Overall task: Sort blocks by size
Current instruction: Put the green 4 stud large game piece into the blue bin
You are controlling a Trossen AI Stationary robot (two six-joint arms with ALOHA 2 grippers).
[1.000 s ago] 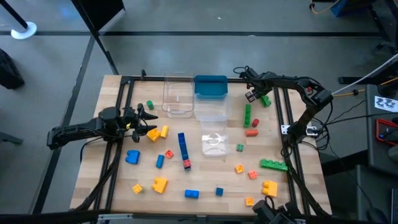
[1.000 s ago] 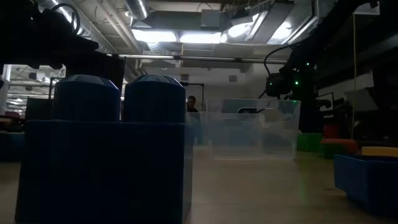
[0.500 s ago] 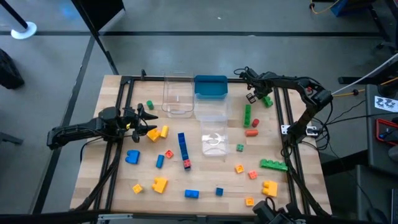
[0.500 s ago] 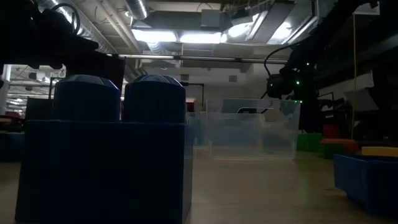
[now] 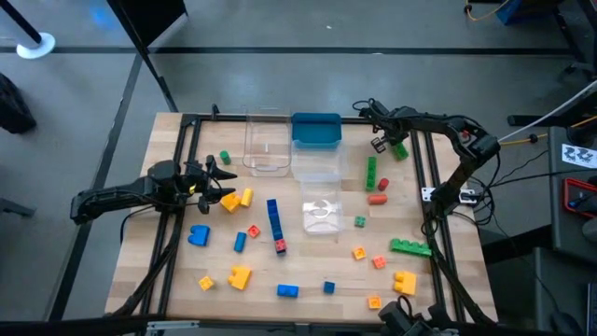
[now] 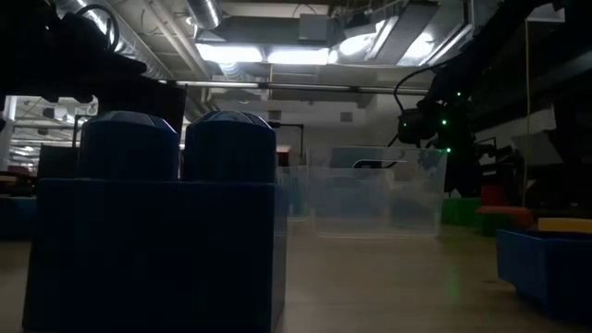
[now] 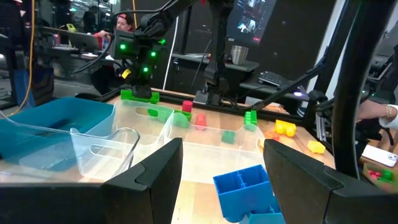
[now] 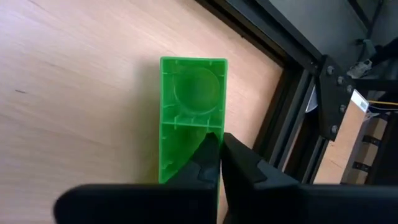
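Right gripper (image 5: 379,143) — near the table's (image 5: 177,271) far right corner, fingers closed on the side wall of a green brick (image 8: 191,118) lying hollow side up.

Left gripper (image 5: 224,180) — near the left edge, fingers spread, well above the table, not touching the yellow brick (image 5: 245,197).

Other bricks — blue bar (image 5: 274,221) at centre, long green bar (image 5: 410,247) by the right edge, small orange and blue pieces toward the near edge.

Clear tubs (image 5: 266,143) and a blue tray (image 5: 316,129) — far edge, middle.
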